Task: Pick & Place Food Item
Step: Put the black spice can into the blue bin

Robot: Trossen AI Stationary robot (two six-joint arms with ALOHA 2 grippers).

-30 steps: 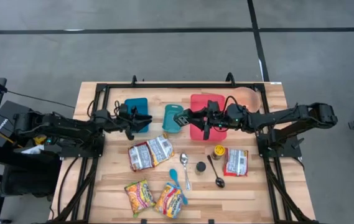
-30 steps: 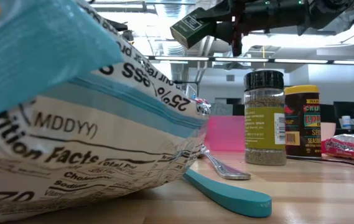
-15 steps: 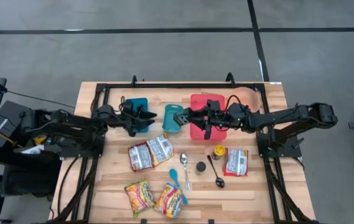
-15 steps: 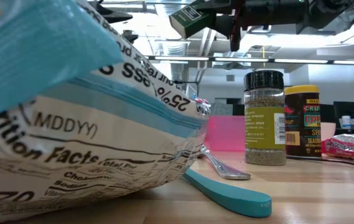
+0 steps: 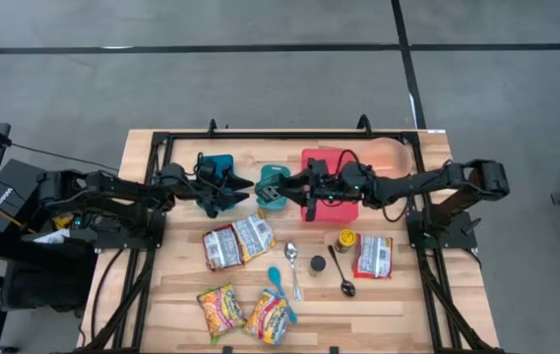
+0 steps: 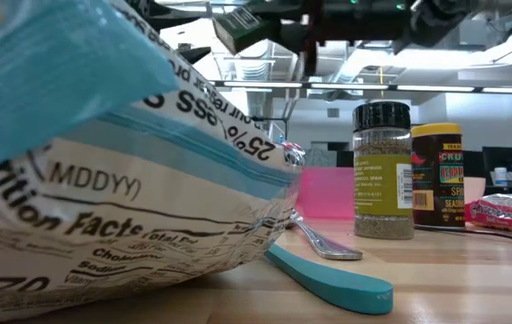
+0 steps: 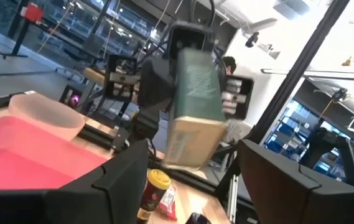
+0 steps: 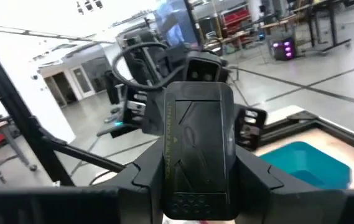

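Right gripper (image 5: pixel 285 186) clamps a green box (image 7: pixel 192 109) mid-air, left gripper (image 5: pixel 243 190) open facing it: handover step, next left closes on box

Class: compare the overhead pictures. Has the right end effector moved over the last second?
Yes. The right end effector, holding the green box, has shifted toward the left arm's side, judged against the fixed red board.
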